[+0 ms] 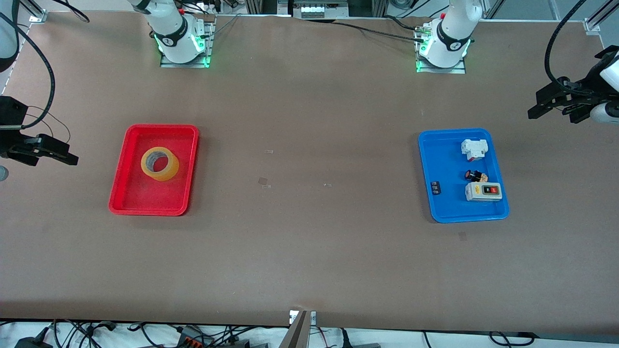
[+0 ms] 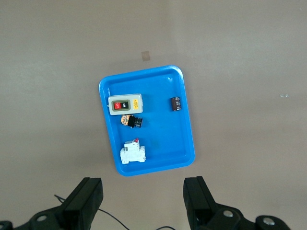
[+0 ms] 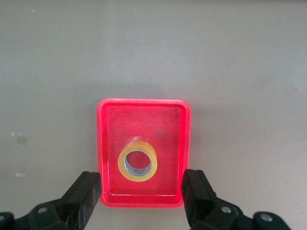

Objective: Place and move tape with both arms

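The tape (image 1: 160, 164), a yellowish ring with a grey core, lies flat in a red tray (image 1: 145, 195) toward the right arm's end of the table. My right gripper (image 1: 65, 155) is up in the air over the table edge beside the red tray, open and empty. In the right wrist view the tape (image 3: 137, 160) shows below the open right gripper (image 3: 143, 196), inside the red tray (image 3: 142, 101). My left gripper (image 1: 537, 107) is up over the left arm's end of the table, open and empty, and also shows in its wrist view (image 2: 144, 196).
A blue tray (image 1: 437, 159) toward the left arm's end holds a white breaker (image 1: 473, 149), a grey switch box (image 1: 483, 191), a small push button (image 1: 476, 175) and a small dark part (image 1: 435, 187). The blue tray (image 2: 163, 139) is in the middle of the left wrist view.
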Motion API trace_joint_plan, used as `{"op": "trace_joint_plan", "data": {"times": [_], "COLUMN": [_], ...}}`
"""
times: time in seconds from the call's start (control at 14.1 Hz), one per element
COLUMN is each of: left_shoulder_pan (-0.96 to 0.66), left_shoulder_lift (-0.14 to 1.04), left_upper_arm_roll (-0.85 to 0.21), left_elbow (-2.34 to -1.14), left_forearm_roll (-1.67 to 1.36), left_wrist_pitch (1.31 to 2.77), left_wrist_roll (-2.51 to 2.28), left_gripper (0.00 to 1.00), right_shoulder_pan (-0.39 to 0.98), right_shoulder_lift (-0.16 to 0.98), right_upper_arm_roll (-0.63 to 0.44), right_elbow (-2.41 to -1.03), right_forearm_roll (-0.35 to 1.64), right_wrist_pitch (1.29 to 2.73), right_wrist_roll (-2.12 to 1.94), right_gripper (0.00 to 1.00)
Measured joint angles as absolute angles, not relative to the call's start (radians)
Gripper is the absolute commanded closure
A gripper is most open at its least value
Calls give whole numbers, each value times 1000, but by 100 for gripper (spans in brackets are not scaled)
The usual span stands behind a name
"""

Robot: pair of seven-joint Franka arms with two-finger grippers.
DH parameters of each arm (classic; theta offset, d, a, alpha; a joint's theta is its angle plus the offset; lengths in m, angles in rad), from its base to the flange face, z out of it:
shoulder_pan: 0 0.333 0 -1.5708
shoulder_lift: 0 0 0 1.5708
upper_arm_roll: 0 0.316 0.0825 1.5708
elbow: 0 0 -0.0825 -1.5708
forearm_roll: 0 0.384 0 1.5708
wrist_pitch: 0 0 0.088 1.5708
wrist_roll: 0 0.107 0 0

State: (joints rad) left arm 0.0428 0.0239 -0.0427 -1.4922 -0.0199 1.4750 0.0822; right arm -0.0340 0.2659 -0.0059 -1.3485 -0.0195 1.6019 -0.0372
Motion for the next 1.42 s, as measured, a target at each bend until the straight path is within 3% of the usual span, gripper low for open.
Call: {"op": "trace_joint_plan", "data": {"times": [0.21,0.43,1.42], "left_shoulder_pan": [43,43,42], "left_shoulder_lift": [24,24,25], "left_upper_arm_roll": [-43,-43,-43], "left_elbow": [-1492,-1492,-1492], "left_forearm_roll": [-20,-20,-20], "left_wrist_pitch": [1475,1475,1475], "left_wrist_roll": [82,82,82], "left_gripper": [0,0,0], "right_shoulder_pan": [-34,-34,-32], "right_shoulder_lift": [201,99,35], "right_upper_arm_roll": [-6,-6,-5], "right_elbow": [-1499,-1621,-1656], "right_forearm_roll": [-20,-20,-18], "right_wrist_pitch": [1701,1694,1660], "right_wrist_roll": [-37,-37,-37], "right_gripper": [0,0,0]}}
